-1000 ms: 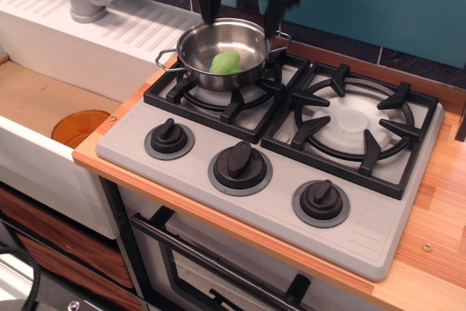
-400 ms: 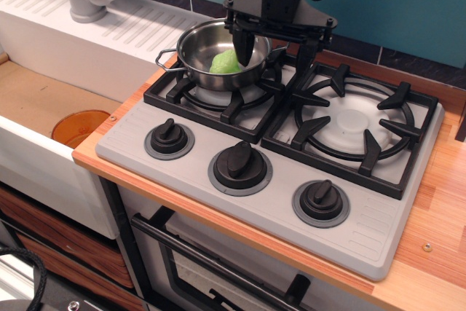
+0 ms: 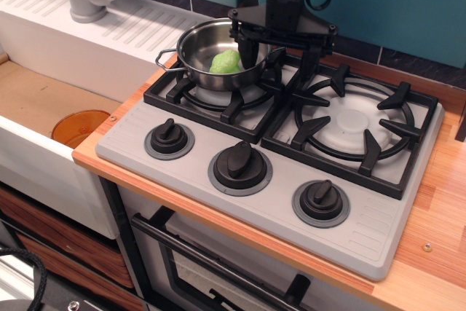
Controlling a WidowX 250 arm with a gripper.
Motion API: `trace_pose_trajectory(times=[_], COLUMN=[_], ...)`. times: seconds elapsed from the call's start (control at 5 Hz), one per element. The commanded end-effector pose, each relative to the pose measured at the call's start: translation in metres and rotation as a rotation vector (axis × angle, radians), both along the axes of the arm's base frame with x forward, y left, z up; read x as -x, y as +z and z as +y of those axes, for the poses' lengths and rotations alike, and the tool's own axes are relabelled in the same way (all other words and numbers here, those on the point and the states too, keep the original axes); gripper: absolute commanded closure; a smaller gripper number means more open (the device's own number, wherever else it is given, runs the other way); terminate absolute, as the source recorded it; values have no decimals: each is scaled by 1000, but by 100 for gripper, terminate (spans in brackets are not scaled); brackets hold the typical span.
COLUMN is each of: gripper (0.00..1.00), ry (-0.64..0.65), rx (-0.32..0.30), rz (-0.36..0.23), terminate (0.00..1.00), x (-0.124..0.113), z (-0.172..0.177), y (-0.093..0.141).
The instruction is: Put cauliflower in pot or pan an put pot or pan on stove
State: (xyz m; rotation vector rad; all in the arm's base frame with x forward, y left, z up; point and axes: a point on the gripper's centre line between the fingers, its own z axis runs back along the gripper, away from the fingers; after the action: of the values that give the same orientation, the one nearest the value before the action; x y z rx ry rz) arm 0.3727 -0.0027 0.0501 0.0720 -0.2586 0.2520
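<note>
- Stove on wooden bench; pot sits on left rear burner grate, cauliflower inside, right of centre.
- Task looks near done by judgement: veg in pot, pot on stove. Step in hand prob. grip on the pot's right rim, or letting go of it.
- Tool spread wide, nothing clamped; one finger inside rim beside cauliflower, other outside over grate.
- If closing: pinch rim wall only, avoid squashing veg.
- If leaving: lift straight up, no sideways drag, else pot tips off grate.
</note>
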Motion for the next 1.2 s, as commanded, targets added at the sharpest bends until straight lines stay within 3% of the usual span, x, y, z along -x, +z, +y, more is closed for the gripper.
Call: trace_pose_trajectory(times=[0.0, 0.8, 1.0], gripper=[100, 100, 100], ry=[16, 6, -16], rx=[2, -9, -17], rz=[-49, -6, 31], terminate=[0, 0, 0], x=[-14, -13, -13], z=[-7, -14, -8], y=[-3, 11, 34])
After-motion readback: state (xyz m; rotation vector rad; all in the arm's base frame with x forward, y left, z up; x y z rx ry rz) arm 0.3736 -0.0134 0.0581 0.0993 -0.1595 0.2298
